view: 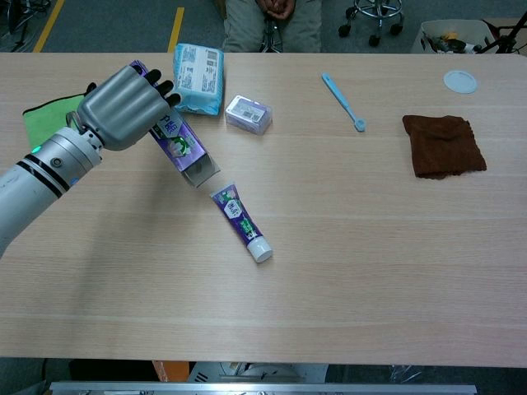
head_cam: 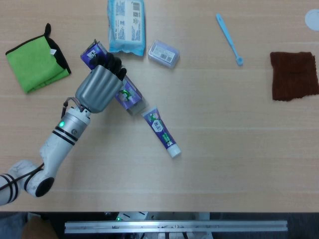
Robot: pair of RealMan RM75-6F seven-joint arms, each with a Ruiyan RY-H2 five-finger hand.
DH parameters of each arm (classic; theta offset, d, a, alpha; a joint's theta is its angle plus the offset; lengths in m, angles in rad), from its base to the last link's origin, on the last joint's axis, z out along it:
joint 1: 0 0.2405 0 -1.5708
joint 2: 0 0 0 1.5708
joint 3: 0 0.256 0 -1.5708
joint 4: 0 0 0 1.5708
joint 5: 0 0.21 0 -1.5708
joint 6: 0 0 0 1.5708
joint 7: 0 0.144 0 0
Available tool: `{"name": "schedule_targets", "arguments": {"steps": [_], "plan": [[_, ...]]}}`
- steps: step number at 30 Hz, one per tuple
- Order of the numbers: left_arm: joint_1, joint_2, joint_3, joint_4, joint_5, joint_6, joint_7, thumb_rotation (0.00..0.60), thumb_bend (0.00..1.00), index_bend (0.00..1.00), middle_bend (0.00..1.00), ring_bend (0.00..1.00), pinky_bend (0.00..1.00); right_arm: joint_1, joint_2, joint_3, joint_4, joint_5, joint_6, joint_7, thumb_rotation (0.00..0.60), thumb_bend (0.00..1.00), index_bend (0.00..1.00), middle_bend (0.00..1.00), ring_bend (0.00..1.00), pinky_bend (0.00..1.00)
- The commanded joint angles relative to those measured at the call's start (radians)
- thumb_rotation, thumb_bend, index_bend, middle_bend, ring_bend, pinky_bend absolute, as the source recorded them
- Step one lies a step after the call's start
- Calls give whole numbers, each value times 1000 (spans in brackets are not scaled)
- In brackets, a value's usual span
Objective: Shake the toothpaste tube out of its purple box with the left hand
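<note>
Your left hand [head_cam: 99, 88] sits toward the left of the wooden counter [head_cam: 224, 149], its fingers [head_cam: 115, 68] wrapped around the purple box [head_cam: 127, 98]. You hold the box at a slant, its closed end pointing up and to the left and its open mouth facing down and to the right. In the chest view, the same hand [view: 122, 107] covers the upper part of the box [view: 183, 148], and the open mouth shows grey inside.

The toothpaste tube [head_cam: 162, 131] is out of the box. It lies flat on the counter just beyond the open mouth, near it but apart from it, in roughly the same slanted line. Its flat crimped end is nearest the box and its white cap points down and to the right. In the chest view the tube [view: 240, 222] lies the same way.

Your right hand appears in neither view.

Elsewhere on the counter: a folded green cloth [head_cam: 36, 62] at far left, a light blue packet [head_cam: 126, 26] beyond the hand, a small clear case [head_cam: 163, 53] just beside that packet, a blue spoon [head_cam: 229, 39] farther right, a dark brown cloth [head_cam: 294, 75] near the right edge, and a pale round lid [view: 459, 81] at the far right corner.
</note>
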State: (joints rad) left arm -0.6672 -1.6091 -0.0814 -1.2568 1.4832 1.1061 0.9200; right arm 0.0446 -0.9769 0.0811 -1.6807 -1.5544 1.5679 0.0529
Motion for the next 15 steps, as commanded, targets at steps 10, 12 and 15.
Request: {"name": "schedule_targets", "arguments": {"steps": [10,12,15], "plan": [[-1,241,101,-250,-50,-181,-216,600,308,309,283,263,458,-2,-5,-7,2,-4,-4,2,600,258,380,439,429,428],[4,248,109,-267,-60,-188,-225,600,309,309,279,263,451,-1,-6,-8,2,-5,-6,2,600,258,380,439,429,428],[14,252,118,-287,-80,-194,-234,600,308,301,278,263,448,-1,-6,-8,2,-7,-5,2,600,258,380,439,429,428]]}}
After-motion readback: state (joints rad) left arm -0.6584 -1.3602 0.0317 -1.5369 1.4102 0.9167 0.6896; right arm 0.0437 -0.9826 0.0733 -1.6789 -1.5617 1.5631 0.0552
